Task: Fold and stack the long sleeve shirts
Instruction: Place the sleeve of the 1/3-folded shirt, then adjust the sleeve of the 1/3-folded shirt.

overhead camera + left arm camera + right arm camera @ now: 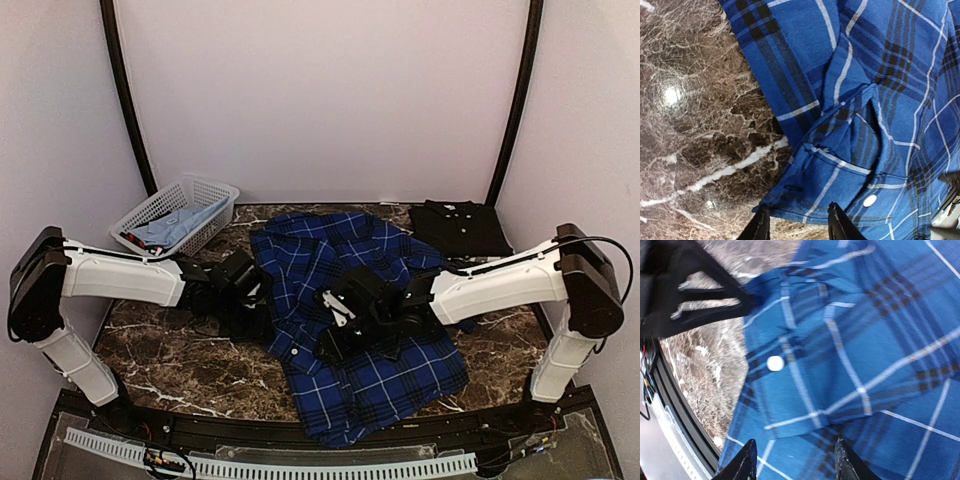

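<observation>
**Overhead view.** A dark brown, white-veined marble worktop (150,340) carries the royal-blue-and-navy plaid button-up shirt (400,385). The shirt lies rumpled and spread at the centre, with its lower edge near the front rim. A plain black collared shirt (460,228) lies folded at the right rear, apart from the plaid one. A white plastic lattice basket (212,190) sits at the left rear, and the pale blue cloth inside it is too small to identify. Both arms reach inward and hide the middle of the plaid shirt.

**Wrist views.** These views show the grasping parts close up. The left fingers (759,227) stand apart, with the shirt's hem edge lying between them over bare marble. The right fingers (742,465) are likewise parted above flat plaid cloth, and neither pair is pinching it. A small white button (870,200) shows near each pair. A black shape at the right wrist view's upper left is blurred.
</observation>
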You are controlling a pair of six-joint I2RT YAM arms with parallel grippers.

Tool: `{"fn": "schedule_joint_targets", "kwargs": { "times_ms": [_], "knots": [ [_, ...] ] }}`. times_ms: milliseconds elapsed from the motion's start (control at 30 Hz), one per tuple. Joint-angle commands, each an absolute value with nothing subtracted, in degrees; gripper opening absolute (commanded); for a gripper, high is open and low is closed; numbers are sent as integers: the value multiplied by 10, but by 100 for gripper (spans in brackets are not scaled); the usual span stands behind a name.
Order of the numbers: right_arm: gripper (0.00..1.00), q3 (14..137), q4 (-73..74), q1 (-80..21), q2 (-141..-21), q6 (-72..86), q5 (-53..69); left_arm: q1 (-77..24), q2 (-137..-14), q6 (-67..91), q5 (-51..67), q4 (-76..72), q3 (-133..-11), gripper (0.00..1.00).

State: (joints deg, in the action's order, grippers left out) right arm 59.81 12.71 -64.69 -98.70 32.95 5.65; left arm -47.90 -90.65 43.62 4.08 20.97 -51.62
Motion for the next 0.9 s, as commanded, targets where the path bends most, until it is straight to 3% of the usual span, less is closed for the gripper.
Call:
{"fn": "schedule_joint_targets", "kwargs": {
  "times_ms": [0, 300, 667, 867],
  "knots": [
    [50, 646, 163, -690, -1013, 293, 3, -479, -915, 419, 38, 221, -530, 36],
    [48, 707, 214, -739, -1084, 254, -93, -479, -917, 423, 48, 217, -530, 21],
    [38, 733, 224, -743, -1122, 258, -135, -479, -916, 420, 53, 219, -532, 7],
    [45, 735, 218, -751, -1123, 256, -124, -479, -917, 416, 55, 221, -534, 5]
  ]
}}
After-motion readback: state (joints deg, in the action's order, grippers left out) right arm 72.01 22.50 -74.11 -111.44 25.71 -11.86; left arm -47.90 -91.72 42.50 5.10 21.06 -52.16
